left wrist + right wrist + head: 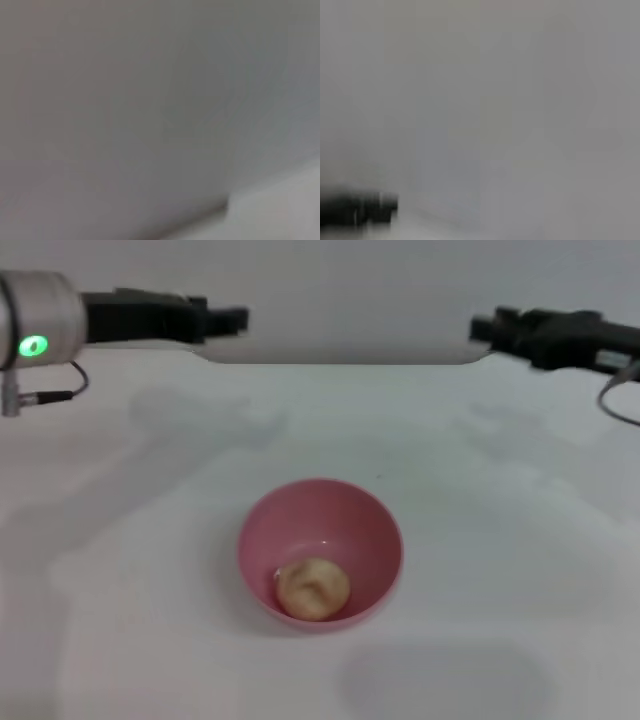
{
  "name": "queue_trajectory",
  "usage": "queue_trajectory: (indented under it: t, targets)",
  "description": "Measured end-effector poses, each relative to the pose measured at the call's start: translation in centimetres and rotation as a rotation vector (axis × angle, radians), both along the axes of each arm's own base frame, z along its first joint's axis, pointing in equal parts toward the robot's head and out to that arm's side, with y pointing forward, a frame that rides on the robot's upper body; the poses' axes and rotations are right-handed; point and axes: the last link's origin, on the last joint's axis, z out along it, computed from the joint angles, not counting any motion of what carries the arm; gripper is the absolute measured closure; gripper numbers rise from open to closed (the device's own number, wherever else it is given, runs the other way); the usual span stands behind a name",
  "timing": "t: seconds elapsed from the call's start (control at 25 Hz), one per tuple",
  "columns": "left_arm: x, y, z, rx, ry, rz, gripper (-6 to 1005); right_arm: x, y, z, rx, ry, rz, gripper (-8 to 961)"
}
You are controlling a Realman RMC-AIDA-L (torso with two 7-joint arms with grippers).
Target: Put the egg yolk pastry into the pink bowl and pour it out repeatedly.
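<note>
Both tools' [232, 318] finger states indiscernible.

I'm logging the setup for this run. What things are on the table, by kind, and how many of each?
Pink bowl: 1
Egg yolk pastry, lying inside the bowl: 1
Total: 2

Both claws, left claw and right claw, hang apart at the far edge of the table, holding nothing.

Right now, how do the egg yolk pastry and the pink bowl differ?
Colour: the egg yolk pastry is pale tan-yellow, the pink bowl is pink. Surface: the pastry looks matte and lumpy, the bowl smooth. Size: the pastry is far smaller than the bowl. Role: the pastry lies inside, on the near side of the floor of the upright bowl that holds it. Both are round, and neither hand is near them.
</note>
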Motion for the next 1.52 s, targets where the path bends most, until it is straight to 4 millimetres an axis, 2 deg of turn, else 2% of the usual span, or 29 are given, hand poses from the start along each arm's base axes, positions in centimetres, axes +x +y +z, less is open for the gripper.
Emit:
queue_trajectory:
  t: [0.12,0.16,0.2,0.32,0.4,0.52,0.64,0.76,0.92,1.04,1.16,1.32,1.4,1.52]
  targets:
    - [-1.9,-0.5,1.2,0.113,-0.091,-0.045,495,2.2,-0.9,1.6,0.131,0.257,-0.012,508]
    - [-2.8,-0.8,1.6,0.166,-0.108,-0.062,497,3.4,-1.7,2.6,0.239,0.391,0.004,508]
    - [-3.3,-1.0,1.8,0.198,-0.110,-0.071,498,3.4,-1.7,2.6,0.239,0.391,0.004,508]
    - [-5.4,-1.5,2.1,0.317,-0.065,-0.090,503,6.2,-3.6,3.4,0.431,0.556,-0.004,508]
    - [-6.7,-1.9,1.9,0.389,-0.022,-0.072,506,7.8,-4.8,3.4,0.544,0.605,-0.026,508]
    - [-8.2,-2.2,1.1,0.494,0.079,-0.030,511,9.9,-6.4,2.5,0.671,0.567,-0.069,508]
    - [-8.9,-2.2,-0.5,0.599,0.294,0.000,515,11.0,-7.3,1.3,0.721,0.466,-0.089,508]
    - [-8.8,-2.3,-2.4,0.693,0.502,0.009,520,11.8,-8.0,0.3,0.725,0.420,-0.122,508]
    - [-7.4,-3.0,-4.2,0.857,0.599,-0.040,526,12.2,-8.6,-0.3,0.720,0.418,-0.149,508]
    - [-6.9,-4.4,-4.9,0.997,0.521,-0.128,531,12.4,-8.8,-0.4,0.718,0.420,-0.158,508]
    - [-7.0,-5.5,-5.6,1.028,0.359,-0.203,535,12.4,-8.9,-0.4,0.717,0.423,-0.159,508]
    - [-8.5,-6.2,-6.3,0.952,0.137,-0.193,542,12.3,-9.0,-0.5,0.713,0.427,-0.155,508]
    - [-9.2,-6.5,-6.5,0.912,0.091,-0.192,545,12.4,-9.0,-0.5,0.713,0.427,-0.157,508]
    - [-11.4,-7.6,-6.5,0.828,-0.031,-0.183,549,12.5,-9.2,-0.6,0.713,0.425,-0.160,508]
